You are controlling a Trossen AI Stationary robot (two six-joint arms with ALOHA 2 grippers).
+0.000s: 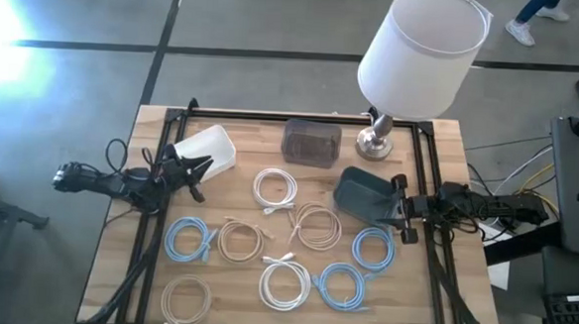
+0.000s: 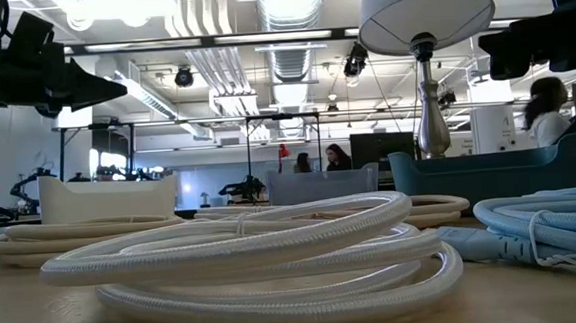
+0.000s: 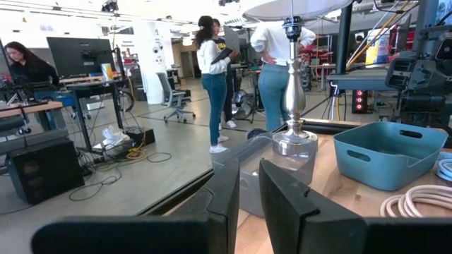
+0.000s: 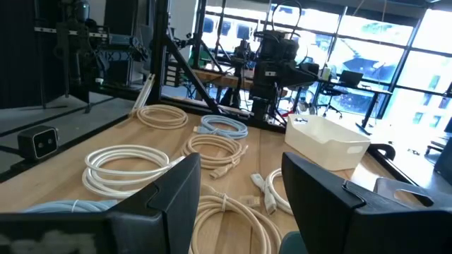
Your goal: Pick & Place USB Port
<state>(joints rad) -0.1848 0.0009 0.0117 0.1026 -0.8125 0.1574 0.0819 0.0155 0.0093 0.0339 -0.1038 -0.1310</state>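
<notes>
Several coiled cables lie flat on the wooden table: white ones (image 1: 274, 189) (image 1: 284, 283), beige ones (image 1: 316, 226) (image 1: 239, 241) and blue ones (image 1: 189, 241) (image 1: 372, 248). My left gripper (image 1: 202, 172) hovers at the table's left side beside the white bin (image 1: 211, 146); in its wrist view its fingers (image 3: 248, 187) are shut but for a thin slit. My right gripper (image 1: 398, 209) hovers at the right side next to the blue-grey bin (image 1: 364, 194), its fingers (image 4: 240, 183) open and pointing across the coils. Neither gripper holds anything.
A translucent grey bin (image 1: 311, 141) and a lamp with a white shade (image 1: 420, 45) and metal base (image 1: 375, 142) stand along the far edge. A black frame (image 1: 302, 118) runs around the table. People stand in the room beyond (image 3: 212, 70).
</notes>
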